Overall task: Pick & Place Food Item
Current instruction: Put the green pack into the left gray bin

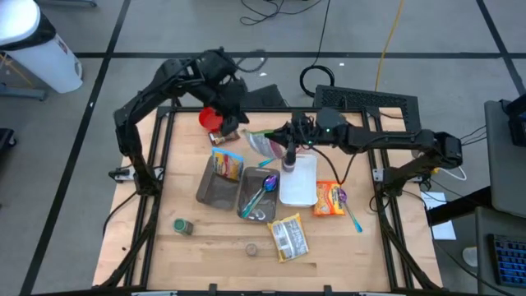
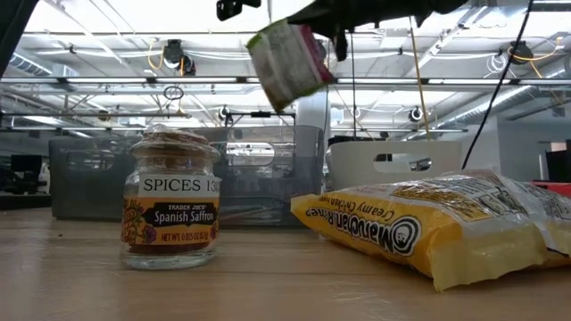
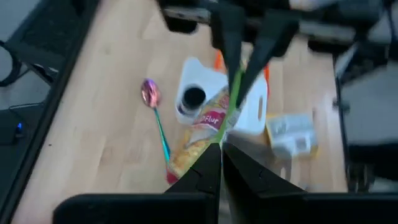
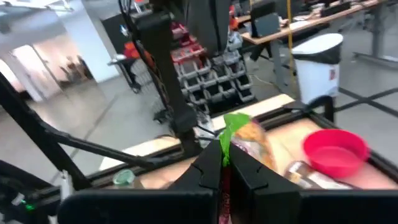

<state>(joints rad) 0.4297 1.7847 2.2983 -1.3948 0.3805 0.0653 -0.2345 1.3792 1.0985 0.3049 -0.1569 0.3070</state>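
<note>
Two end effectors pinch one snack bag aloft

Left end effector (image 1: 238, 125) and right end effector (image 1: 289, 140) are each clenched on an edge of the snack bag (image 1: 265, 143), which hangs above the tabletop (image 1: 222, 242). Below stand a jar (image 2: 169, 198) labelled "SPICES, Trader Joe's Spanish Saffron" and a yellow "Maruchan Ramen" packet (image 2: 428, 223).

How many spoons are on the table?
2. First spoon lies in the grey tray mid-table; second spoon lies by the orange packet, farther right. Others may be hidden.
</note>
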